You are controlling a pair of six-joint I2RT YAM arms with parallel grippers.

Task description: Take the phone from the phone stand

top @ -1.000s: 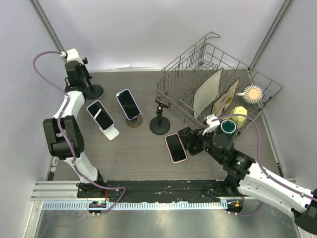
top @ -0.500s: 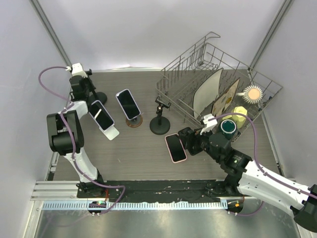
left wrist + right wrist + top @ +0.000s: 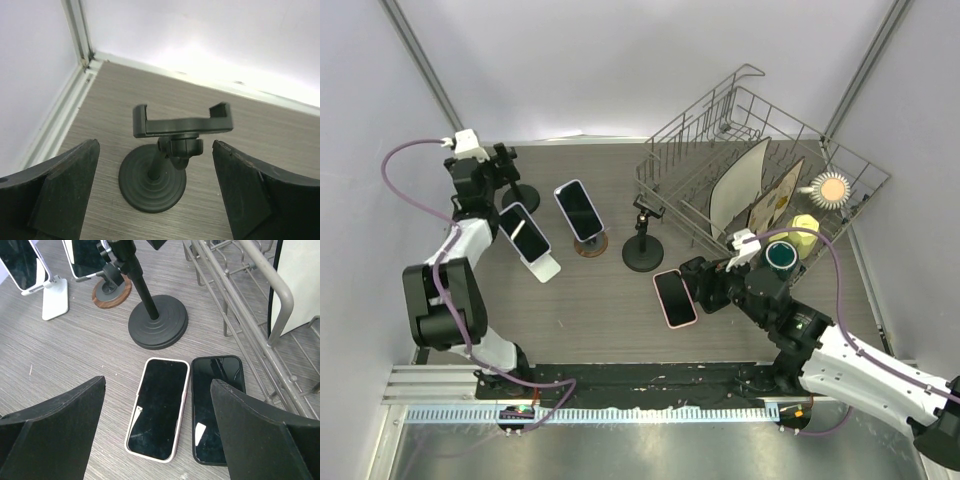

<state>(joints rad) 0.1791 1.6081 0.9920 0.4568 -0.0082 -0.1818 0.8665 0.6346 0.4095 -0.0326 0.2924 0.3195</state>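
Left end effector (image 3: pixel 156 165): fingers spread wide with nothing between them, raised over the far left corner of the tabletop (image 3: pixel 600 310).
Corner clamp stand (image 3: pixel 167 150): black, with a round base and an empty cradle, upright directly below the left end effector and not touched by either finger.
Right end effector (image 3: pixel 157 390): fingers spread wide and holding nothing, poised above two phones that lie flat.
Pink-cased phone (image 3: pixel 158 407): face up on the tabletop, screen dark, under the right end effector.
Black phone (image 3: pixel 217 407): face up, lying side by side with the pink-cased phone on the rack side.
Centre pole stand (image 3: pixel 642 250): black, round base, clamp empty, just beyond the two flat phones.
First mounted phone (image 3: pixel 523 232): propped tilted on the white stand (image 3: pixel 545 268), near the left arm.
Second mounted phone (image 3: pixel 579 210): held tilted on the wooden-base stand (image 3: pixel 590 244), between the white stand and the centre pole stand.
Dish rack (image 3: pixel 760 130): wire, at the far right, holding a white plate (image 3: pixel 740 185) and a patterned plate (image 3: pixel 778 200) on edge.
Green cup (image 3: pixel 781 253): at the rack's near corner, beside the right arm.
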